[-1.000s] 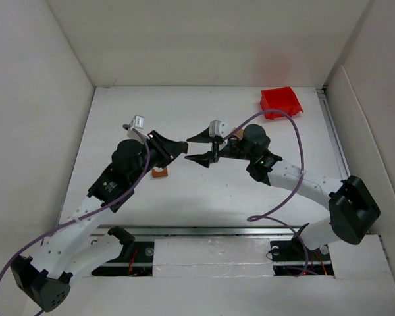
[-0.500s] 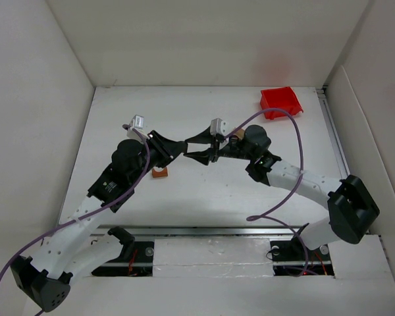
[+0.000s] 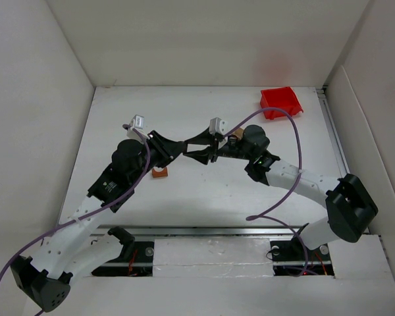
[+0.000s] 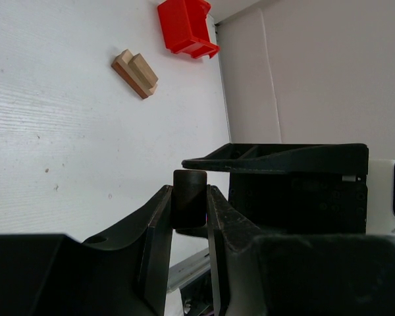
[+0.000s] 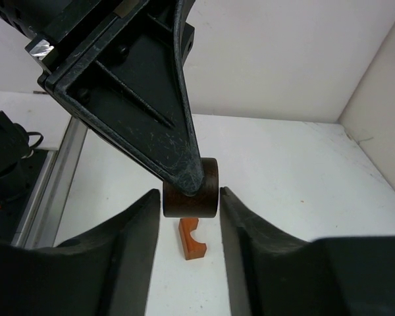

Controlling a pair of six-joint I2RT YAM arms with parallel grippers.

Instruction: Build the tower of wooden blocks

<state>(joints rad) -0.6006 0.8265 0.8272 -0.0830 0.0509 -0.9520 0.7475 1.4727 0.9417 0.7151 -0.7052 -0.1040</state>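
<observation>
White tabletop [image 3: 204, 112], walled. Mid-air, left pincer [image 4: 187, 191] is clamped on dark round block [image 5: 191, 187]. The right pincer [image 5: 191, 197] straddles it; grip cannot be told. Likely hand-over. Next: right clamps firm, left lets go. An arch block [image 5: 192, 240] lies below.

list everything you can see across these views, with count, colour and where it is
dark cylinder block: 1, dark brown, off the table, clamped in the left claw, between the fingers of the right claw
notched block: 1, orange-brown, lying on the table by the left arm
stepped block pair: looks like 2 touching pieces, tan and brown, on the table near the bin
red bin: 1, red, far right of the table
table: 1, white, with white walls around it
left arm: 1, white and black, reaching in from the near left
right arm: 1, white and black, reaching in from the near right
left claw: 1, black, shut on the dark cylinder block
right claw: 1, black, open, fingers flanking the cylinder with thin gaps
</observation>
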